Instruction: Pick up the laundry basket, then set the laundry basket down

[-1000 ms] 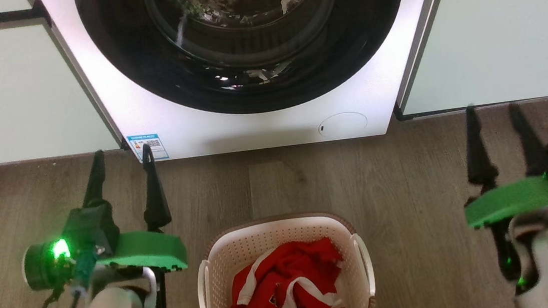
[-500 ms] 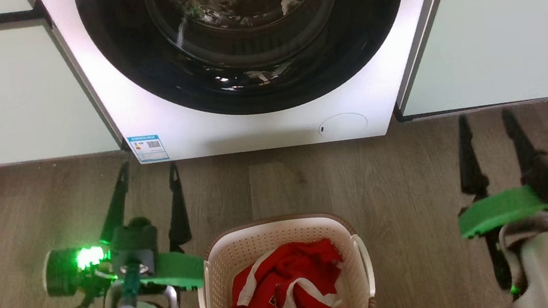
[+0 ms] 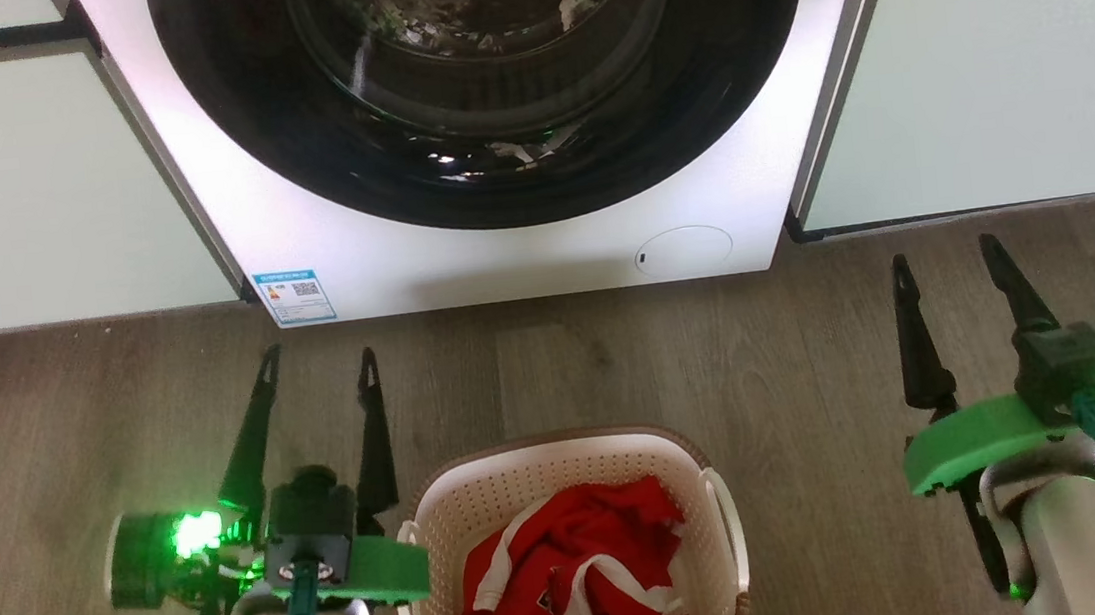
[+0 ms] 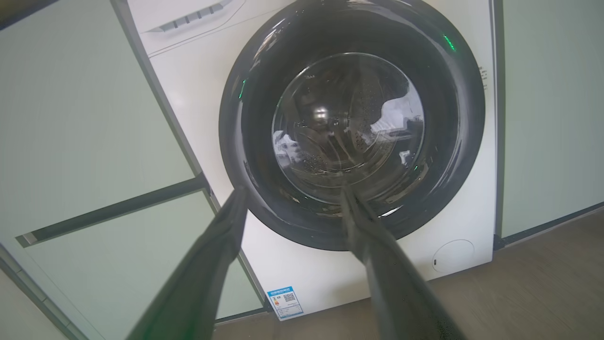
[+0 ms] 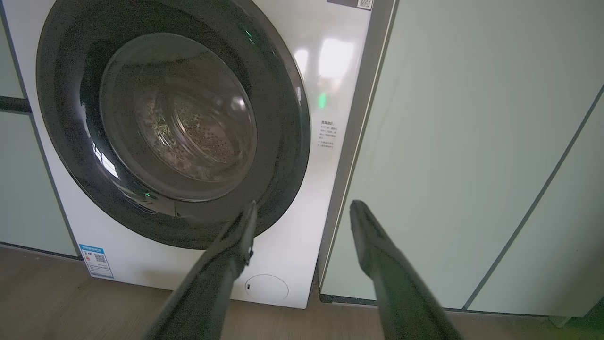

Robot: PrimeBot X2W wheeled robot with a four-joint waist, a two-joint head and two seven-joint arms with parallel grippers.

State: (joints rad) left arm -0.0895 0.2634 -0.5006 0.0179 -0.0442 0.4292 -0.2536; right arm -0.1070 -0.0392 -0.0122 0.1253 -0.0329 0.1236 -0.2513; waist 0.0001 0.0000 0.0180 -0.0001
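Now the laundry basket [image 3: 523, 471] sits on the floor [image 3: 798, 404] at lower centre; left tool [image 3: 319, 352], spread, hangs just beside it; right tool [image 3: 942, 249], spread, is well apart; best approach both side handles [image 3: 735, 520] evenly.

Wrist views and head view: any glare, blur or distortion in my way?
Left wrist view: the washing machine door mirrors the room; the near fingers are soft. Right wrist view: bright glare on the washing machine front. Head view: laundry basket sharp; the green lamp flares beside the left gripper.
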